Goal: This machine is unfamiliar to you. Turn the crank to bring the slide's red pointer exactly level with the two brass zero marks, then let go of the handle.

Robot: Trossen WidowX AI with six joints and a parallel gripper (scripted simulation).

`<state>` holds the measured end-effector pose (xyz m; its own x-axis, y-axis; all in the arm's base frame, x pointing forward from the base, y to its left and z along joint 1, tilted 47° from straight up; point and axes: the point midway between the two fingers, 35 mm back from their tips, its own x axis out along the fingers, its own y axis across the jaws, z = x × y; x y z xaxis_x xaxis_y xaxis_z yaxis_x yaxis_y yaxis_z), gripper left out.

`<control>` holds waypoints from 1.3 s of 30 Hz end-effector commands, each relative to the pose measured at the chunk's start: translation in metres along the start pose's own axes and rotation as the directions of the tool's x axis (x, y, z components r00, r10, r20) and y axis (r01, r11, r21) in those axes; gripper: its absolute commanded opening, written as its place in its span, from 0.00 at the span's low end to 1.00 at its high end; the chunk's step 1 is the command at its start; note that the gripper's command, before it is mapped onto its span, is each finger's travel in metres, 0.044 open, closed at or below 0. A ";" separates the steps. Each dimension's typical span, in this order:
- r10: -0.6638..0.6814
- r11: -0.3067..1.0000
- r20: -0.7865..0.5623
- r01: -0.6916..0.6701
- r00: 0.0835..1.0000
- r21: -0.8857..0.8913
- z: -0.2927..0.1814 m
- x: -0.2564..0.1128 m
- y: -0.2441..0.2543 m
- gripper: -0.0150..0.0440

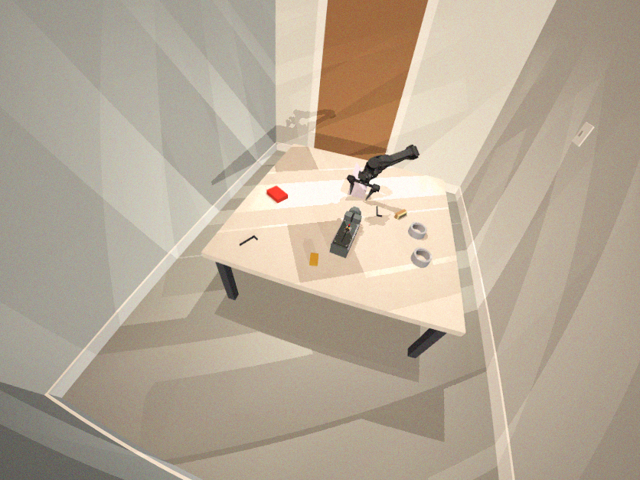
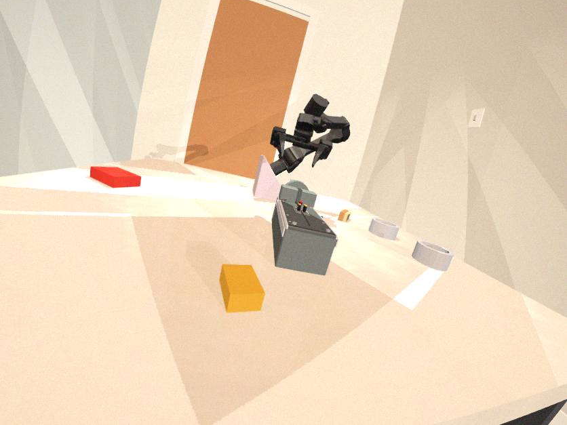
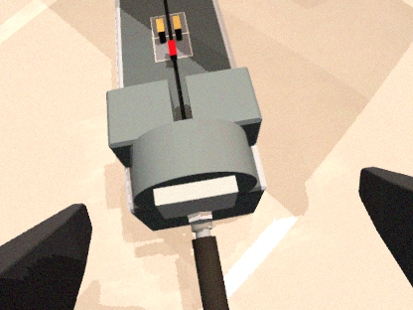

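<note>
The grey crank machine [image 1: 338, 248] [image 2: 305, 251] [image 3: 191, 147] stands on the table. Its red pointer [image 3: 172, 48] sits in the slot a little to the crank side of the two brass marks, left [image 3: 160, 25] and right [image 3: 177, 23], not level with them. The pale crank arm [image 3: 196, 192] lies across the round housing's face. The dark handle [image 3: 210, 273] sticks out toward the wrist camera, its lower end cut off by the frame. My gripper [image 1: 358, 197] [image 2: 298, 161] [image 3: 225, 200] is wide open above and behind the crank end. Its fingers stand either side of the handle in the wrist view, not touching it.
A pinkish panel [image 2: 266, 184] stands near the crank end. A red block [image 1: 277, 194] [image 2: 114, 177], an orange block [image 1: 314, 259] [image 2: 241, 287], a small wooden piece [image 1: 400, 214] [image 2: 344, 215], two grey rings and two black angled rods lie around the machine.
</note>
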<state>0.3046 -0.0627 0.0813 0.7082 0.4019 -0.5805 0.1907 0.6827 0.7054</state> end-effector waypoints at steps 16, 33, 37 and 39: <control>0.090 0.987 -0.028 -0.093 0.995 -0.127 0.064 0.016 0.008 1.00; 0.172 0.951 -0.078 -0.186 0.982 -0.245 0.104 0.071 0.001 1.00; 0.171 0.951 -0.078 -0.186 0.982 -0.246 0.086 0.091 0.001 1.00; 0.172 0.951 -0.078 -0.186 0.982 -0.245 0.077 0.100 0.001 1.00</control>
<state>0.4304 -0.0818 0.0740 0.6888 0.5542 -0.4673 -0.1358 0.7319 0.6678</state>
